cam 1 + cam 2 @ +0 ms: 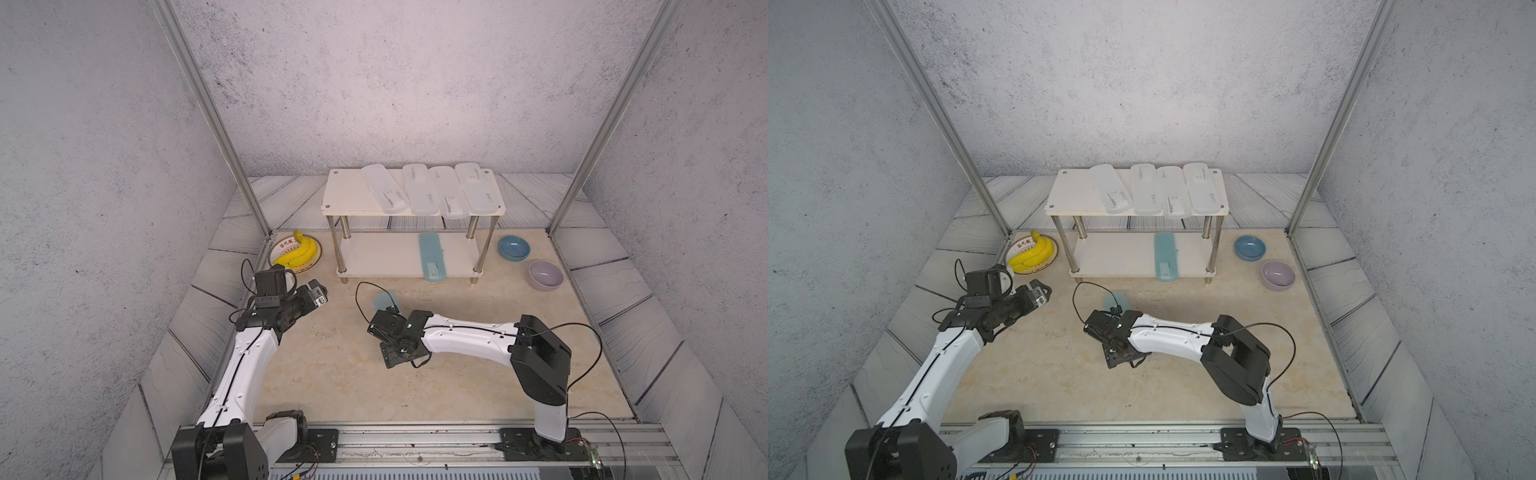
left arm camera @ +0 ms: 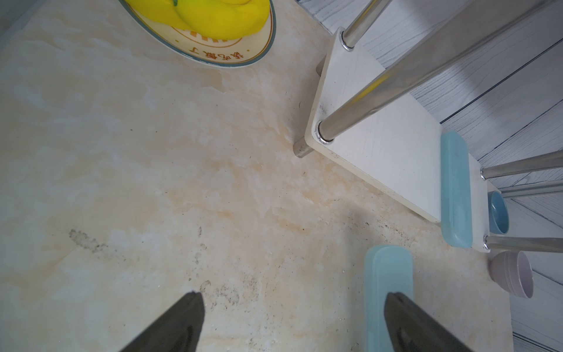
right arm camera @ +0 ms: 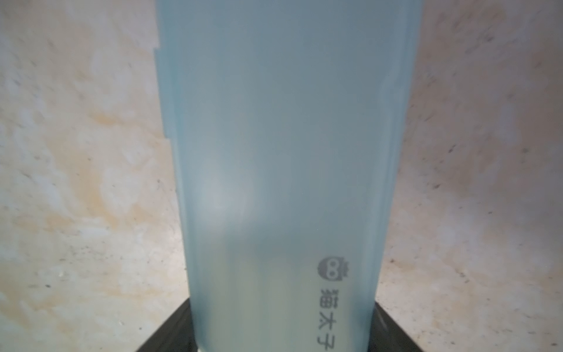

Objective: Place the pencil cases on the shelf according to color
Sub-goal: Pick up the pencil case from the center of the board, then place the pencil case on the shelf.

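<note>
The left arm (image 1: 253,357) and right arm (image 1: 465,336) share one build: white moulded link shells with small recessed screws, joined by black joint housings (image 1: 540,365). A thin black cable (image 1: 601,347) follows each link and loops free at the joints. Each base is a black plate (image 1: 513,437) bolted to a grey aluminium rail (image 1: 415,436). A green indicator light (image 1: 409,325) shows at the right wrist. The left end effector (image 2: 294,297) carries two dark, wedge-shaped fingers (image 2: 179,323).
</note>
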Robot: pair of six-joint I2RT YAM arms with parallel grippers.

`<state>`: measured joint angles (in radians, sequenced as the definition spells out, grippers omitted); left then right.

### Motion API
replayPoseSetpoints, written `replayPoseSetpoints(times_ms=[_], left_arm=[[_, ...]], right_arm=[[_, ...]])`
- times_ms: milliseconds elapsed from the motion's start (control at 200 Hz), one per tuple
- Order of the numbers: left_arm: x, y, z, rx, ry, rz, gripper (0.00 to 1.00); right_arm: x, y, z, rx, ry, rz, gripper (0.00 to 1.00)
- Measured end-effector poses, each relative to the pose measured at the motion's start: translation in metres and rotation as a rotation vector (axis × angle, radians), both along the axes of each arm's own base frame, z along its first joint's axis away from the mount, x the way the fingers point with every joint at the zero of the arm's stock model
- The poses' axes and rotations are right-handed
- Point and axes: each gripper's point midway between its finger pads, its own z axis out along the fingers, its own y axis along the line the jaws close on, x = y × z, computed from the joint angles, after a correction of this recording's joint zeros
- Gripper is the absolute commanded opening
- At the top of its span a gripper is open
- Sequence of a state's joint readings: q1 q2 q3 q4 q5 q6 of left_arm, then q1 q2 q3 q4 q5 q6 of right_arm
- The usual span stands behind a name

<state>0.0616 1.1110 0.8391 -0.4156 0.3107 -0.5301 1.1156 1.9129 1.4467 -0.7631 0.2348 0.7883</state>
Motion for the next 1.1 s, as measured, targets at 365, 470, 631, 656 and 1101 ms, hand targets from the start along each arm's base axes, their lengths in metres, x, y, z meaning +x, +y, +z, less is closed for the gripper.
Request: replayPoseSetpoints(times_ms=[365, 470, 631, 656, 1101], left_arm=[[-0.002, -0.003, 0.004, -0.02, -0.013, -0.006, 0.99], [-0.002, -0.005, 0.005, -0.027, -0.019, -0.01, 0.99], [-0.002, -0.008, 0.006, -0.043, -0.025, -0.02, 0.99], [-0.002, -0.008, 0.006, -0.045, -0.025, -0.021, 0.99], [0.0, -0.019, 0.006, -0.104, -0.048, -0.056, 0.98]], right_arm=[[0.084, 0.007, 0.059, 0.13, -0.161, -0.09, 0.65], [0.118, 0.009, 0.069, 0.166, -0.2, -0.123, 0.65], [0.157, 0.013, 0.059, 0.163, -0.221, -0.142, 0.65], [0.16, 0.014, 0.056, 0.159, -0.22, -0.142, 0.65], [0.21, 0.027, 0.027, 0.125, -0.218, -0.159, 0.77]])
